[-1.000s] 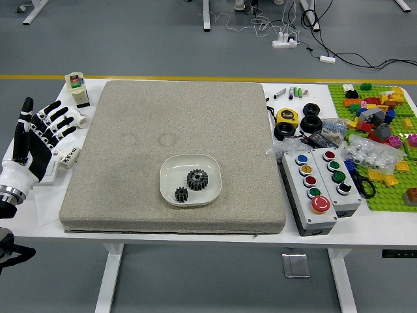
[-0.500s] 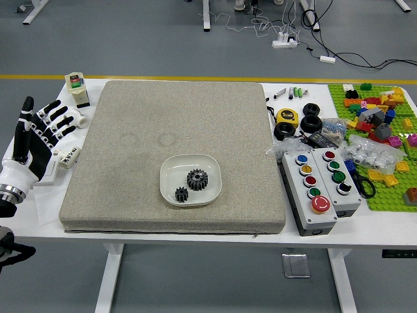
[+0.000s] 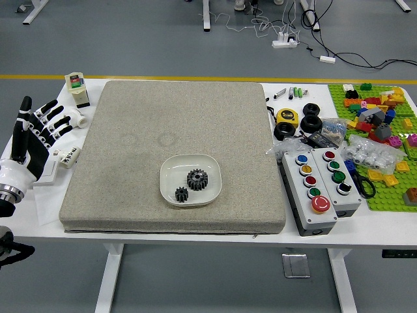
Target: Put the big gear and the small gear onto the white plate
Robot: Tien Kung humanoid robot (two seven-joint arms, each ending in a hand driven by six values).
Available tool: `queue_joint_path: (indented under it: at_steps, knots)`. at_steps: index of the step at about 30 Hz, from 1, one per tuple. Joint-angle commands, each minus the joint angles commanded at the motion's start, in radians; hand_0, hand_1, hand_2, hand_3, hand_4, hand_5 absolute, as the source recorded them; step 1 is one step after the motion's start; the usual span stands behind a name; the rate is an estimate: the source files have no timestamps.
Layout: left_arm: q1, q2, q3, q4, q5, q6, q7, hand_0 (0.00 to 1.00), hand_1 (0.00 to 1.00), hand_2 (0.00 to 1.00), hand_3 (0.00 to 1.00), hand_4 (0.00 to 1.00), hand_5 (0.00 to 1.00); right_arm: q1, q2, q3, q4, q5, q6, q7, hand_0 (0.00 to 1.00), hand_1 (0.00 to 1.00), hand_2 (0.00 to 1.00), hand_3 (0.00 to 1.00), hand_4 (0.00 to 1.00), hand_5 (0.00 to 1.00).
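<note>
The white plate [image 3: 169, 184] holds both gears — well apart from the left robot hand [image 3: 40, 134], spread and empty.

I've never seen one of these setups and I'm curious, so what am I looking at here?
The camera sits high on a humanoid robot's side, looking down over a white table. At the left is its left hand, fingers spread, holding nothing; the right hand is out of view. On a grey-beige mat, a white plate carries a big gear and a small gear. Farther right are button boxes, a tape measure and toy bricks.
</note>
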Motion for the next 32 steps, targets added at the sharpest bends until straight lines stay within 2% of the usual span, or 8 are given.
queue_joint_path:
  at_steps: [32]
  knots:
    - [0.006,-0.003,-0.008,0.024,0.018,0.012,-0.001,0.845,0.912,0.95,0.889,0.98,0.998,0.0,-0.002,-0.007,0.0,0.001,-0.001,0.0,0.763,0.805,0.837,0.788,0.945,0.798]
